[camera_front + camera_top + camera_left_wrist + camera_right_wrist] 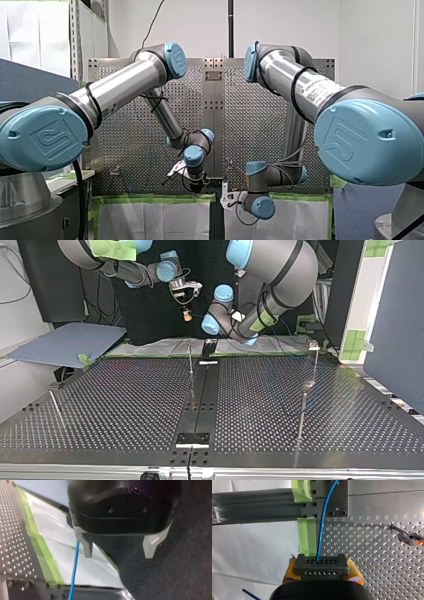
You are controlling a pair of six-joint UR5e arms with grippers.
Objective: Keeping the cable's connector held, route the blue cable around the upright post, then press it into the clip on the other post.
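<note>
The perforated table [125,400] is filling most of the top view, with both arms hanging beyond its far edge: my left arm [120,85] is coming in at the front view's left and my right arm [300,85] at its right. Two thin upright posts are standing on the table, one post [190,357] near the middle strip and the other post [314,362] towards the top view's right, both well apart from the grippers. My left gripper [118,552], black with metal fingers [86,546], is standing wide open and holding nothing. My right gripper [322,570] is clamping its yellow pads [290,571] on either side of the connector [321,566], a dark grey block with rows of small holes. The blue cable [322,530] is rising out of the top of that connector and running ahead of the gripper, past a strip of green tape [307,537], up onto a bolted metal plate at the table's edge. In the left wrist view the same cable is passing just beside the outer face of one finger, outside the gap. A small clip-like fitting [408,537] with an orange tip is sitting on top of a thin post on the perforated surface, off to one side of the connector.
</note>
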